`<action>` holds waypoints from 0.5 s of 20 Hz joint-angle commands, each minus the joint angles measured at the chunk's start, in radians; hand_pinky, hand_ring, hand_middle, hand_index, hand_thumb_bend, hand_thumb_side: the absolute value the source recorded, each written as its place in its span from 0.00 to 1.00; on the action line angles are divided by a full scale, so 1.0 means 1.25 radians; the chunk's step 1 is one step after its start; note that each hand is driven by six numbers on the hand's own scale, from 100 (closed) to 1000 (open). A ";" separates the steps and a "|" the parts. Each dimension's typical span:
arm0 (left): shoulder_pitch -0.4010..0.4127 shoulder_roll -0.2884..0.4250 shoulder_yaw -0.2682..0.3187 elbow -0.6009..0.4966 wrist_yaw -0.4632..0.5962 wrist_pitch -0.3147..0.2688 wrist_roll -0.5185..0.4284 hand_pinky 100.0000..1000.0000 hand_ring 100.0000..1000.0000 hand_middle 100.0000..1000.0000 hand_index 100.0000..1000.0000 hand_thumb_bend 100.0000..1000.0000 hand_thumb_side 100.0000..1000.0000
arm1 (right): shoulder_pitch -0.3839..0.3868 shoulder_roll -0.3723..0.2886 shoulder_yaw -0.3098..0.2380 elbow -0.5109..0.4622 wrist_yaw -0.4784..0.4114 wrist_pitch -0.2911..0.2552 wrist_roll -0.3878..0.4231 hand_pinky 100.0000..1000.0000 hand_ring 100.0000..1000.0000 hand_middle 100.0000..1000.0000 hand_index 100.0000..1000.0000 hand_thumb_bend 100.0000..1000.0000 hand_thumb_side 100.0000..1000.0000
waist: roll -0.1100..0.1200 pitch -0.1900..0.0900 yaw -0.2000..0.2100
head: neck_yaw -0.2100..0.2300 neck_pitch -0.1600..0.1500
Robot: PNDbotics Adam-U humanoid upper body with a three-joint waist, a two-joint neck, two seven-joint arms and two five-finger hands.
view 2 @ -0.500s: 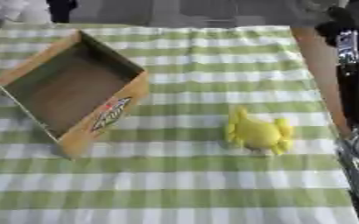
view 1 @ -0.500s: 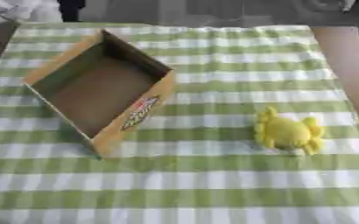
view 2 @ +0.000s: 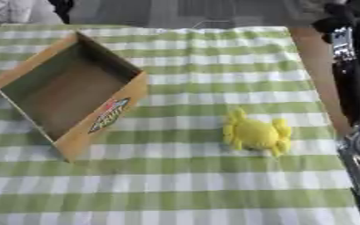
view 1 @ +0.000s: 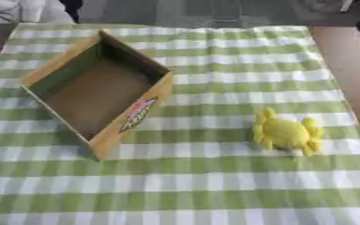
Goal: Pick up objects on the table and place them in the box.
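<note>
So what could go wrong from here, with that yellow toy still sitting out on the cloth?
Two risks, as I judge them. The yellow toy has small legs sticking out around a rounded body, so fingers might catch a leg and let it slip. The box sits askew with an upright wall facing the toy; a low carry could knock that wall and slide the box on the checked cloth. Only the right arm shows, at the right edge, with its hand visible.

Two head-mounted eye views, looking steeply down, both sharing cardboard box [view 1: 99, 94], yellow toy [view 1: 285, 133], checked cloth [view 1: 214, 189]
</note>
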 commanded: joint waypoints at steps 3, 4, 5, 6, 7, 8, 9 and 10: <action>-0.001 0.026 0.003 -0.015 -0.002 0.003 -0.003 0.70 0.60 0.55 0.70 0.00 0.88 | -0.042 -0.134 0.032 -0.016 0.067 0.072 0.063 0.76 0.77 0.67 0.84 0.00 1.00 | -0.004 -0.018 -0.005 | -0.002 -0.003; -0.001 0.027 0.003 -0.015 -0.002 0.003 -0.004 0.70 0.60 0.55 0.70 0.00 0.88 | -0.049 -0.160 0.042 -0.016 0.085 0.089 0.085 0.75 0.78 0.67 0.85 0.00 1.00 | -0.005 -0.019 -0.006 | -0.003 -0.002; 0.000 0.027 0.002 -0.015 -0.003 0.004 -0.004 0.70 0.60 0.55 0.70 0.00 0.88 | -0.058 -0.184 0.053 -0.016 0.105 0.104 0.110 0.75 0.78 0.68 0.85 0.00 1.00 | -0.006 -0.020 -0.006 | -0.004 -0.001; 0.000 0.028 0.002 -0.015 -0.003 0.004 -0.004 0.70 0.60 0.55 0.70 0.00 0.88 | -0.067 -0.207 0.064 -0.016 0.125 0.118 0.137 0.75 0.79 0.69 0.86 0.00 1.00 | -0.007 -0.021 -0.007 | -0.004 0.000; 0.000 0.029 0.001 -0.015 -0.003 0.005 -0.005 0.70 0.60 0.55 0.70 0.00 0.88 | -0.076 -0.227 0.075 -0.016 0.146 0.130 0.167 0.75 0.79 0.70 0.87 0.03 1.00 | -0.008 -0.022 -0.007 | -0.004 0.000; 0.000 0.030 0.001 -0.015 -0.003 0.005 -0.006 0.70 0.60 0.55 0.70 0.00 0.88 | -0.085 -0.245 0.085 -0.016 0.166 0.139 0.199 0.75 0.80 0.71 0.88 0.06 1.00 | -0.009 -0.023 -0.008 | -0.004 0.000; 0.001 0.031 0.000 -0.015 -0.003 0.005 -0.006 0.70 0.60 0.55 0.69 0.00 0.88 | -0.095 -0.262 0.094 -0.016 0.187 0.146 0.233 0.75 0.81 0.71 0.89 0.11 1.00 | -0.010 -0.024 -0.008 | -0.005 0.000; 0.001 0.032 0.000 -0.015 -0.003 0.006 -0.007 0.70 0.60 0.55 0.69 0.00 0.88 | -0.103 -0.279 0.103 -0.016 0.208 0.151 0.272 0.75 0.81 0.72 0.89 0.13 1.00 | -0.010 -0.024 -0.008 | -0.005 0.000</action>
